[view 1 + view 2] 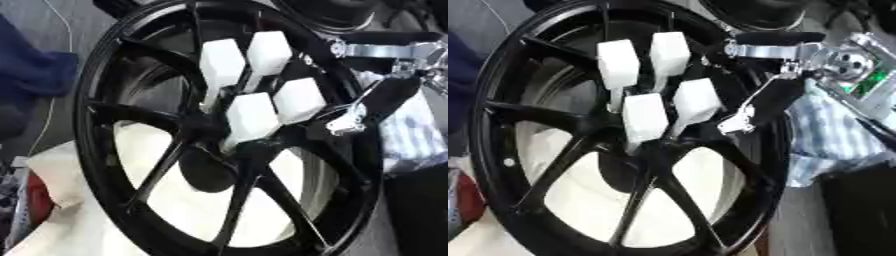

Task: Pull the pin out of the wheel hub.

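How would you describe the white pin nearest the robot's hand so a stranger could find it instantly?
Start at the large black spoked wheel filling the view and go to its hub, where four white blocky pins stand clustered. Take the lower right white pin, closest to the black and silver right hand. The three others sit further left or higher.

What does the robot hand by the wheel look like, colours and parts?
The right robot hand has slim black fingers with silver metal links. Behind it sits a round silver wrist joint, with a bit of green circuit board showing. No left hand is visible.
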Controlling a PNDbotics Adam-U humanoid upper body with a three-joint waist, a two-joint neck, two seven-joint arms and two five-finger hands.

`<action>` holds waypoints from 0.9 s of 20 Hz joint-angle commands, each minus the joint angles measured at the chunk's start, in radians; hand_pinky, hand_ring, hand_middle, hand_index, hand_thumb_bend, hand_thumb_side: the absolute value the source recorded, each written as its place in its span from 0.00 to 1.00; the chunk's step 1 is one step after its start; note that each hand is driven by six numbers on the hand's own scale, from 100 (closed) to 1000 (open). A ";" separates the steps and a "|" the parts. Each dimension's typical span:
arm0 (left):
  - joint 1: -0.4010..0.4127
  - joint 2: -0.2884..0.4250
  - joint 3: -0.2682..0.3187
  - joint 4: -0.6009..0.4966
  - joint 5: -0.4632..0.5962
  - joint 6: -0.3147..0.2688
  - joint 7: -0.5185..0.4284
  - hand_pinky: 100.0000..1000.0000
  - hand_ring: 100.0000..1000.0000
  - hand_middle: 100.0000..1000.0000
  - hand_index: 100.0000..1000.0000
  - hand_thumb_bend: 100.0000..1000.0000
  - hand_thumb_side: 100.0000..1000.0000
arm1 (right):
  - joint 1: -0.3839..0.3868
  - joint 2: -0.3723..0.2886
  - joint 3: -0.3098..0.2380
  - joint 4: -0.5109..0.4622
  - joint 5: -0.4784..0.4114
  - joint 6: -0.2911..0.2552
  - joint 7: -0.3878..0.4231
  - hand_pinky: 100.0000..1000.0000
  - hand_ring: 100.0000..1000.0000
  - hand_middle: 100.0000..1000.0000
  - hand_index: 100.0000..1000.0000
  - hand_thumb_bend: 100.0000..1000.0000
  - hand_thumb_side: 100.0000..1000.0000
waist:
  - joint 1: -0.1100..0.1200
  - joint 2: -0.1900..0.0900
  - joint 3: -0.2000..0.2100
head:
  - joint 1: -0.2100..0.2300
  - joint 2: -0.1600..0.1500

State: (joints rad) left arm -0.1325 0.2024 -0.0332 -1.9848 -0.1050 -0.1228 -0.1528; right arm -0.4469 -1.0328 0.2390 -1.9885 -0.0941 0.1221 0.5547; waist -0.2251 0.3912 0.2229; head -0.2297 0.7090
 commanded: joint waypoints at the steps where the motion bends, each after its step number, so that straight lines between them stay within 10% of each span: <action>1: -0.008 -0.001 -0.005 -0.015 -0.004 0.000 -0.002 0.81 0.91 0.68 0.79 0.00 0.75 | 0.002 -0.016 -0.019 -0.011 0.023 -0.006 0.003 0.69 0.72 0.70 0.69 0.49 0.19 | 0.006 -0.011 0.000 | 0.004 -0.015; 18: -0.009 -0.003 -0.007 -0.015 -0.014 0.002 -0.009 0.81 0.92 0.69 0.79 0.00 0.76 | -0.004 -0.012 -0.018 -0.011 -0.105 0.062 -0.086 0.64 0.66 0.59 0.57 0.15 0.19 | 0.008 -0.003 -0.002 | 0.011 -0.015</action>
State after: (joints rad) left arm -0.1341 0.2018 -0.0388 -1.9848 -0.1148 -0.1211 -0.1587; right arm -0.4403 -1.0248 0.2347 -1.9885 -0.1853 0.1810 0.4735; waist -0.2273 0.4026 0.2238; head -0.2216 0.7083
